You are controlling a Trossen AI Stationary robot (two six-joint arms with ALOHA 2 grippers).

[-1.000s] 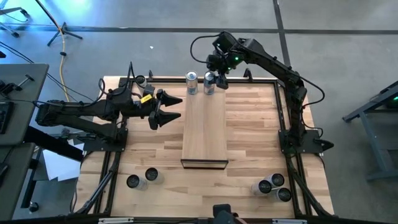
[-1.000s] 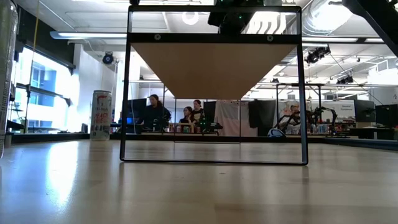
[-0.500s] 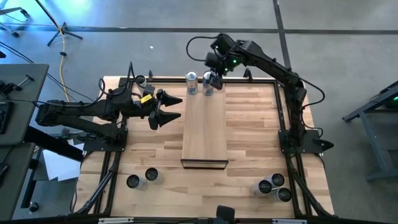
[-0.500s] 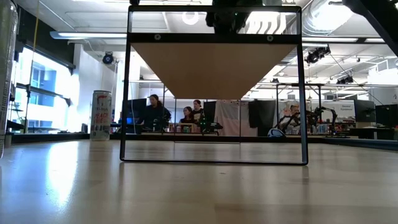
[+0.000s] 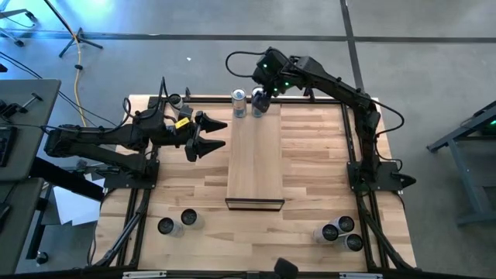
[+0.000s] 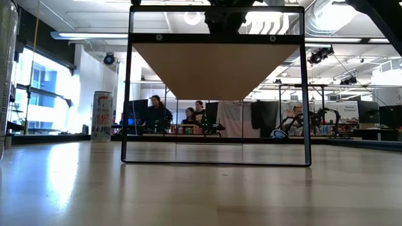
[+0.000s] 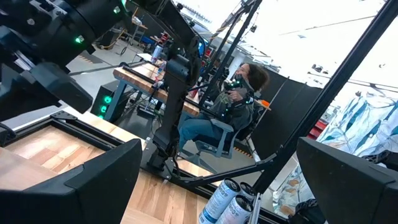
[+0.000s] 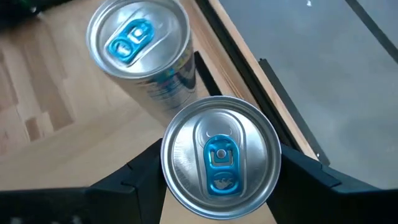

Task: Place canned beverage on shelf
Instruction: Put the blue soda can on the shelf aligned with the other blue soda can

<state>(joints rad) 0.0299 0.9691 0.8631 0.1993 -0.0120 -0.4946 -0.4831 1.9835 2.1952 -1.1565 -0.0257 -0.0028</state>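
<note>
Silver aluminium fills the right gripper (image 8: 217, 186), whose jaws clasp a can (image 8: 219, 158) upright at the far end of the shelf (image 5: 255, 167), with a second can (image 8: 140, 37) just beside it. A sideways drift or careless withdrawal could knock that neighbour over. The left gripper (image 5: 211, 135), jaws spread and empty, waits beside the shelf.

The shelf (image 5: 256, 159) is smooth, pale wood with a matt finish. The tabletop (image 5: 318, 178) is butcher-block wood in visible strips, with a slight sheen. The two cans (image 8: 220, 158) (image 8: 138, 38) have shiny brushed-metal lids with glossy blue tabs. The right gripper's fingers (image 8: 140, 177) are matt black.
</note>
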